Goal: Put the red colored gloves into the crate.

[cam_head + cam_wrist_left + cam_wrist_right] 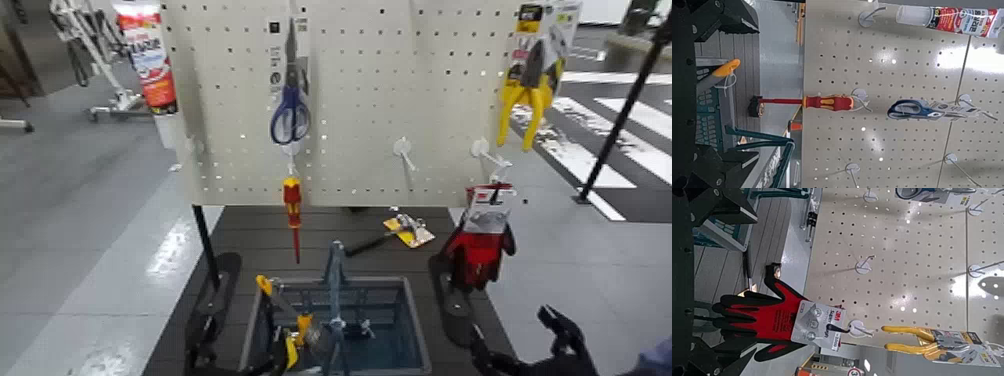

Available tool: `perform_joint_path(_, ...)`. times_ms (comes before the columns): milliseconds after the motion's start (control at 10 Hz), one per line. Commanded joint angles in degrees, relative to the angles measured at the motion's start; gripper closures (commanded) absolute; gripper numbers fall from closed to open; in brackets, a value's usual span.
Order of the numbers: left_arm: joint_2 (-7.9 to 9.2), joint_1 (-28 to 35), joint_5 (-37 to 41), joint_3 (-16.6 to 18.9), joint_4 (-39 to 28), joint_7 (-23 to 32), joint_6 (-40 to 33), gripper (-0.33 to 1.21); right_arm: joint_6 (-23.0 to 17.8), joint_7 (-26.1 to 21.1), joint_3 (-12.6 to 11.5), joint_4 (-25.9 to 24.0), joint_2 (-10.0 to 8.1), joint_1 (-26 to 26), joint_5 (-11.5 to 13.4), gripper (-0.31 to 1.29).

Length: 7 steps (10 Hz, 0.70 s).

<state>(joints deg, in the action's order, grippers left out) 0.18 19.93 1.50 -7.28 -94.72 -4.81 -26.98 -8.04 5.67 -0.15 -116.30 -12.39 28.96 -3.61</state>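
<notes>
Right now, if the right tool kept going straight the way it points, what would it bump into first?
Most likely the red gloves hanging from the pegboard, at the lower left in the right wrist view; depth is unclear. The right tool looks open.

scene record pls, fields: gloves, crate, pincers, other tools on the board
gloves: red colored gloves hang from a pegboard hook, right side, not in the crate
crate: crate on floor below board, already holds tools
right pincer: right pincer low, below gloves, open
left pincer: left pincer low beside crate
other: scissors, screwdriver, pliers
</notes>
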Motion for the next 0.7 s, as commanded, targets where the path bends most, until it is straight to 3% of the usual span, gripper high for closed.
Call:
perform_joint_path(100, -3.95, -0.07, -0.01, 0.08, 0.06, -0.02, 0.0, 0.17, 0.22, 0.13, -0.29, -0.24, 0.0, -0.05, 0.27, 0.18)
perform_joint_path(300, -4.04, -0.07, -0.01, 0.08, 0.15, -0.11, 0.0, 0.17, 0.31, 0.31, -0.29, -0.15, 0.08, -0.14, 0.18, 0.18)
perform_joint_path(400, -4.04, -0.15, 0.08, 0.08, 0.24, -0.11, 0.0, 0.17, 0.31, 0.92, -0.99, 0.29, 0.17, -0.22, -2.46, 0.18)
perform_joint_path(600, -4.04, -0.24, 0.17, 0.34, 0.24, -0.29, 0.0, 0.17, 4.09, 4.09, -2.93, -0.68, 0.35, -2.86, -0.96, 0.17)
perform_joint_path(700, -4.04, -0.33, 0.26, 0.43, 0.32, -0.38, 0.0, 0.17, 6.72, 7.25, -5.21, -0.59, 0.35, -4.88, -2.02, 0.15)
